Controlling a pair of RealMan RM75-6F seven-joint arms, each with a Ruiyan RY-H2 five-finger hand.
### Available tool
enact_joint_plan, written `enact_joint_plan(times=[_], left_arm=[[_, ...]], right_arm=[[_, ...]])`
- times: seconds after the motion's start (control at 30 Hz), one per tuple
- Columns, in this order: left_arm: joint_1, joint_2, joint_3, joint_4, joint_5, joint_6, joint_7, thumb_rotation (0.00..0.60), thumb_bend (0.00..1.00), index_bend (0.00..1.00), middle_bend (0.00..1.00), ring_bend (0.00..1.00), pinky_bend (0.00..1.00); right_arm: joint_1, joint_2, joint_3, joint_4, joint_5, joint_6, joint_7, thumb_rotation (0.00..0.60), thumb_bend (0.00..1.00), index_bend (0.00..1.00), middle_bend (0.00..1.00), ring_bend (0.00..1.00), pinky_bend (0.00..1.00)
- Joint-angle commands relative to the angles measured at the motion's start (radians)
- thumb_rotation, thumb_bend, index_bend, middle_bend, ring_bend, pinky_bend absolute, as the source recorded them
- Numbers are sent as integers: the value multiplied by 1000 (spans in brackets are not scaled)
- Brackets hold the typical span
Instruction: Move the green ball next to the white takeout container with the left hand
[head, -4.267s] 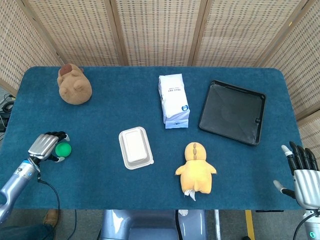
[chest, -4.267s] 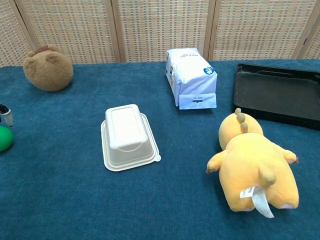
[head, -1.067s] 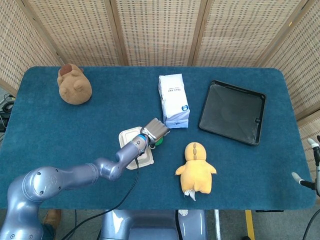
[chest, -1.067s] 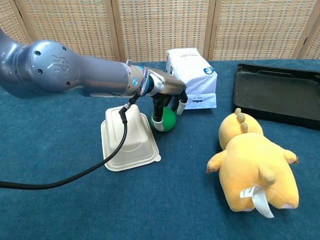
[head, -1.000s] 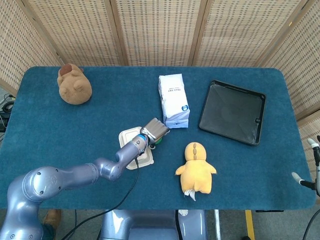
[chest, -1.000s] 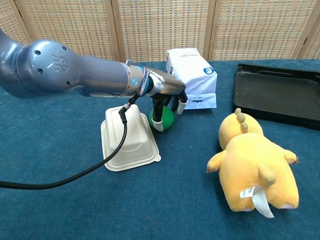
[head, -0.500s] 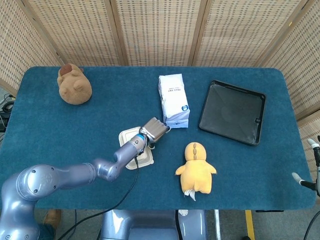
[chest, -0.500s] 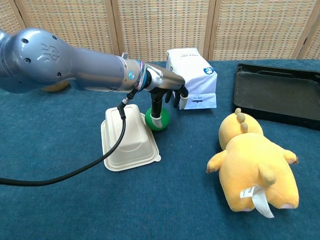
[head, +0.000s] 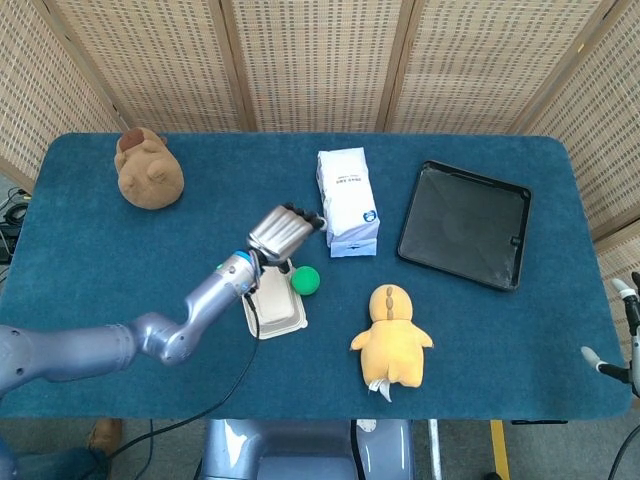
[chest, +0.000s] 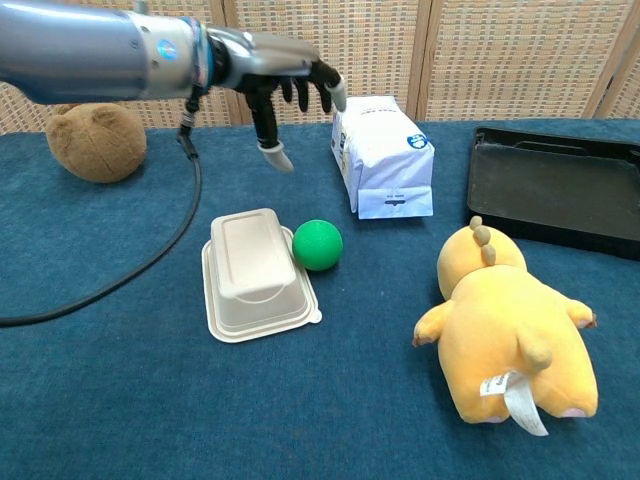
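- Now the green ball (chest: 317, 245) sits at centre frame, touching the right edge of the white takeout container (chest: 254, 274).
- Left hand (chest: 283, 85), upper left, hangs released, fingers spread, holding nothing.
- Right hand (head: 625, 330): only fingertips show, state unclear.

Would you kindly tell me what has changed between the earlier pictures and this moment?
The left hand carried the green ball from the table's left edge to the right side of the white takeout container, let go of it, and has lifted away, open. The ball rests against the container. The right hand drew back toward the edge. Everything else stayed put.
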Motion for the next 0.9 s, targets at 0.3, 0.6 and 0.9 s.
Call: enact_joint_plan(times=[0.3, 0.6, 0.9], left_arm=[[465, 274, 124, -270, 228, 508, -178, 600, 0, 0, 0, 0, 0], [738, 326, 240, -275, 371, 684, -342, 600, 0, 0, 0, 0, 0], [919, 299, 295, -188, 500, 771, -448, 600, 0, 0, 0, 0, 0]], right_arm=[[-1, 1, -17, -10, -40, 5, 3, 600, 0, 106, 0, 0, 0], [0, 1, -27, -16, -64, 8, 5, 600, 0, 106, 0, 0, 0], [-4, -3, -34, -7, -79, 17, -2, 600, 0, 106, 0, 0, 0]])
